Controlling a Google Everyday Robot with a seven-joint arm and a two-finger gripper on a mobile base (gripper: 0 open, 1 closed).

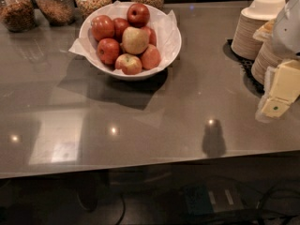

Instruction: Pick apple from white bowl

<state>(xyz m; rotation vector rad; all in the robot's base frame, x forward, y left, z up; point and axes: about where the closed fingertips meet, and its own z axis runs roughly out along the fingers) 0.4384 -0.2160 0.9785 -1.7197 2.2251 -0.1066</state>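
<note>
A wide glossy white bowl [165,50] lined with crinkled white paper stands at the back left-centre of the grey counter. It holds several red and yellow-red apples [135,40] piled together, one red apple on top at the back. My gripper [276,95] hangs at the right edge of the view, above the counter, well to the right of the bowl and apart from it. It holds nothing that I can see.
Several glass jars [55,3] of grains line the counter's back edge behind the bowl. Stacks of beige disposable bowls [255,25] stand on a black mat at the back right, just behind my gripper. The counter's front edge [140,170] runs across the lower view.
</note>
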